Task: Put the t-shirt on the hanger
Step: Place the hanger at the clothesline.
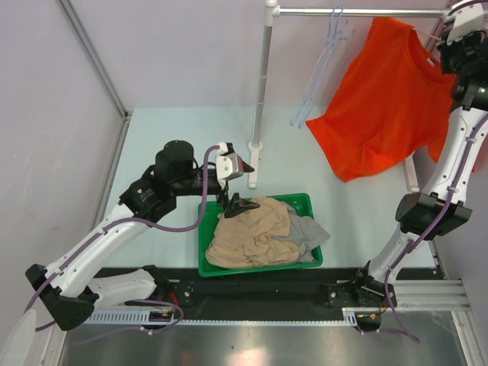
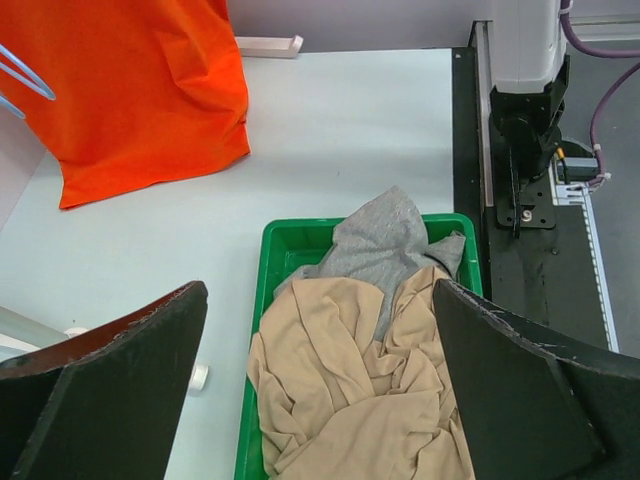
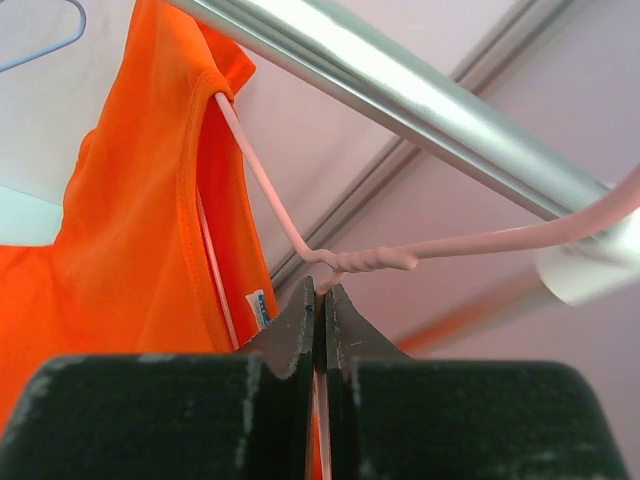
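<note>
The orange t-shirt [image 1: 385, 99] hangs at the right end of the metal rail [image 1: 358, 11], draped on the pale pink hanger [image 3: 370, 258]. In the right wrist view the hanger's arm runs into the shirt's neck [image 3: 215, 190] and its hook reaches over the rail [image 3: 400, 90]. My right gripper [image 3: 321, 290] is shut on the hanger's wire just below its twisted neck, high at the rail's right end [image 1: 461, 30]. My left gripper [image 1: 232, 200] is open and empty over the green basket [image 1: 305, 200]. The shirt's hem shows in the left wrist view [image 2: 140, 90].
The green basket [image 2: 285, 240] holds a beige garment [image 1: 252, 232] and a grey garment [image 1: 309, 232]. Light blue hangers [image 1: 324, 57] hang on the rail left of the shirt. A white upright post [image 1: 261, 84] stands behind the basket.
</note>
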Controlling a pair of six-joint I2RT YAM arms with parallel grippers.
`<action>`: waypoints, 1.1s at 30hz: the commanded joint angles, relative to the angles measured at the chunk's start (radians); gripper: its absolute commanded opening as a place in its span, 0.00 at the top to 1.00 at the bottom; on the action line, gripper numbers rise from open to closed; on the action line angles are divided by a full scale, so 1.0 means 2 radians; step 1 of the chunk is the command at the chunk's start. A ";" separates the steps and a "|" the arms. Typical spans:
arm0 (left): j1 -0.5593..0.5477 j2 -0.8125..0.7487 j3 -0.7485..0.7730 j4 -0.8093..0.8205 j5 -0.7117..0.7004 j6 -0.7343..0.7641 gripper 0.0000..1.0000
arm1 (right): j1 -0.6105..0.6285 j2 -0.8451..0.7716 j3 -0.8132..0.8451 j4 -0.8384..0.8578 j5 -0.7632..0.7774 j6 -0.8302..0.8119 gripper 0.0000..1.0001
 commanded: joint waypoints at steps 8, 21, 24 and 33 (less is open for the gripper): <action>0.013 -0.026 -0.008 0.004 0.015 -0.011 0.00 | 0.044 0.052 0.051 0.051 0.071 -0.026 1.00; 0.039 -0.030 -0.020 -0.006 0.030 -0.014 0.00 | 0.012 0.045 0.014 0.049 0.081 -0.017 1.00; 0.046 -0.028 -0.023 -0.005 0.032 -0.020 0.00 | 0.008 0.038 -0.002 0.053 0.086 -0.017 1.00; 0.095 -0.016 -0.026 -0.015 0.052 -0.076 0.00 | 0.006 -0.014 -0.038 0.048 0.068 -0.001 0.56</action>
